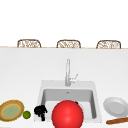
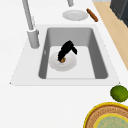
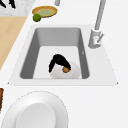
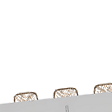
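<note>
Backdrop: you face plain white beyond the bench (image 1: 22, 65).
Seating: you see three woven chair backs (image 1: 29, 43) lined up behind its far edge.
Floor: you find pale wood flooring (image 2: 117, 32) along the bench's near side.
Light: even and flat.

Matt grey sink basin (image 2: 93, 45), seemingly brushed-metal faucet (image 1: 67, 72)

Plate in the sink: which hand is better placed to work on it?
Right, probably: the right hand is over the plate in the sink, open by a small brown thing. The left hand hangs off the bench's near side.
</note>
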You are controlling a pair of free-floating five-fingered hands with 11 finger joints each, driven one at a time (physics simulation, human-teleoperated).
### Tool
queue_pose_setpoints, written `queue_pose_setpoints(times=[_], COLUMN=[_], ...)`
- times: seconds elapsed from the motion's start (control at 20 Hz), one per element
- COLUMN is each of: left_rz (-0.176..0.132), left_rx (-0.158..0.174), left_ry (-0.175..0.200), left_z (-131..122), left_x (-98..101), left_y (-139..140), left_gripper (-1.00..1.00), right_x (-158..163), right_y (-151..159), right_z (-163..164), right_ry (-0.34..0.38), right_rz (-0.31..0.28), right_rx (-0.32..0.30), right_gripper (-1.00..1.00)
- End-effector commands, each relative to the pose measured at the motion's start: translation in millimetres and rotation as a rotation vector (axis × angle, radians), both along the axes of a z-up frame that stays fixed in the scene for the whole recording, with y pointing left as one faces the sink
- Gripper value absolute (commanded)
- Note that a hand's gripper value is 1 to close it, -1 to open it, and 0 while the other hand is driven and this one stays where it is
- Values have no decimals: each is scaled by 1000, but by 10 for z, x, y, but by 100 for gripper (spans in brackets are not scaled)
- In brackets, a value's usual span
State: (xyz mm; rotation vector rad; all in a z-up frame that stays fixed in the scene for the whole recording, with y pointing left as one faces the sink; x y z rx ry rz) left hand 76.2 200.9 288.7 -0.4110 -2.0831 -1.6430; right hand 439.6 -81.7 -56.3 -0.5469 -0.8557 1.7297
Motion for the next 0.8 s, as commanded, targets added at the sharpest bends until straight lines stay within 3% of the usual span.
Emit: queue_pose_setpoints(times=[0.0,0.25,0.5,0.75], left_rz=[0,0,0,0], left_rx=[0,0,0,0], left_ry=[0,0,0,0], left_z=[0,0,0,0], left_x=[0,0,0,0], left_y=[0,0,0,0], left_gripper=[0,0,0,0], right_x=[184,488,607,472], right_y=[0,-6,38,128], right_z=[-119,-109,-280,-373], right_ry=[106,169,159,130], right_rz=[-4,-19,-27,-35], right_rx=[0,1,-30,-50], right_gripper=[-100,-100,-100,-100])
